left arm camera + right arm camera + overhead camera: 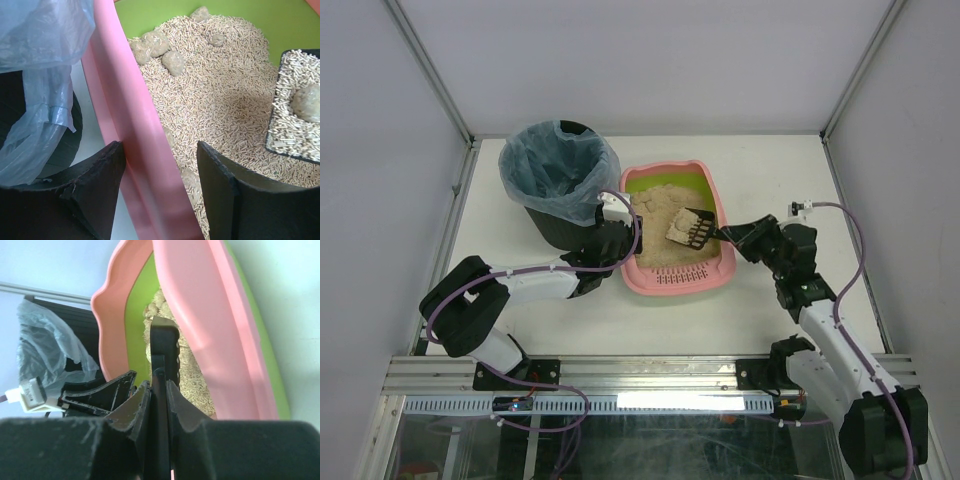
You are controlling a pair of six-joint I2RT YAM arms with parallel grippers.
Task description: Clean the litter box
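Observation:
The pink litter box (pixel 724 214) with its lime-green inner rim lies mid-table, filled with tan litter (pixel 658 216). My left gripper (pixel 620 236) is open and straddles the box's left wall (pixel 131 117), one finger outside, the other over the litter. Several grey clumps (pixel 156 46) lie in the litter. My right gripper (pixel 745 238) is shut on the handle of the small black slotted scoop (pixel 689 230). The scoop's head (pixel 292 107) is level over the litter, carrying pellets and one clump (pixel 306 102). From the right wrist the scoop (pixel 164 342) shows edge-on between my fingers (pixel 141 400).
A black round bin (pixel 560 180) lined with a blue plastic bag (pixel 37 55) stands just left of the box, touching my left arm's side. White enclosure walls and metal posts ring the table. The box's slotted ledge (pixel 680 277) faces the arm bases.

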